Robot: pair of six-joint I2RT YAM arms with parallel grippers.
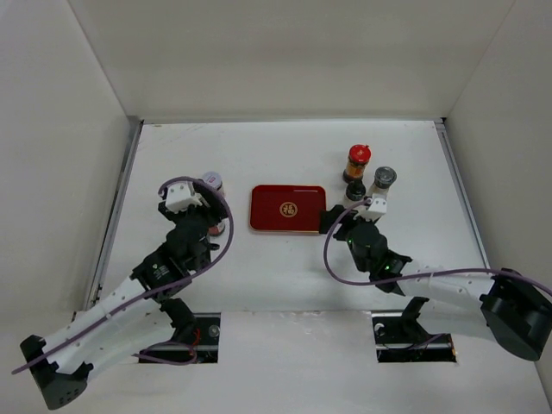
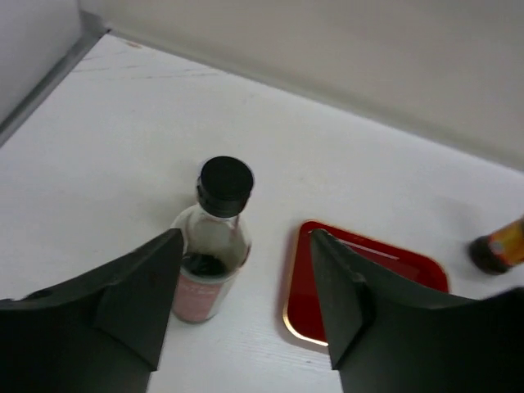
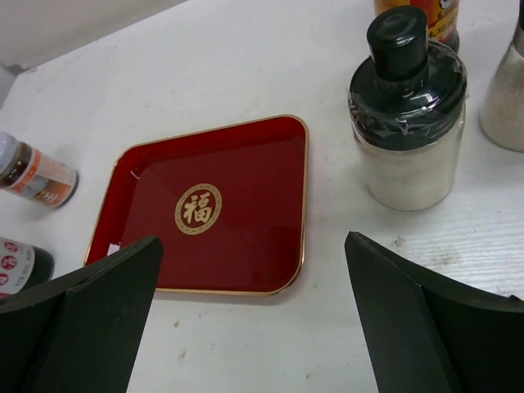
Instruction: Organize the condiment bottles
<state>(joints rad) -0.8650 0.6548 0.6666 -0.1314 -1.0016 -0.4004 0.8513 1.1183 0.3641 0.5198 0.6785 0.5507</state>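
The tall clear bottle (image 2: 211, 254) with a black cap and red label stands left of the red tray (image 2: 360, 270). My left gripper (image 2: 246, 262) is open, with the bottle just inside its left finger, not gripped. In the top view the left gripper (image 1: 207, 216) covers most of this bottle (image 1: 217, 228). The short white-lidded jar (image 1: 211, 181) stands just beyond it. My right gripper (image 1: 341, 220) is open and empty at the tray's right end (image 3: 252, 241). The black-capped jar (image 3: 407, 123), red-capped jar (image 1: 358, 161) and grey-capped shaker (image 1: 383, 180) cluster to the tray's right.
The red tray (image 1: 288, 209) with its gold emblem holds nothing. White walls enclose the table on the left, back and right. The white-lidded jar (image 3: 34, 173) and the tall bottle's base (image 3: 20, 266) show at the left edge of the right wrist view.
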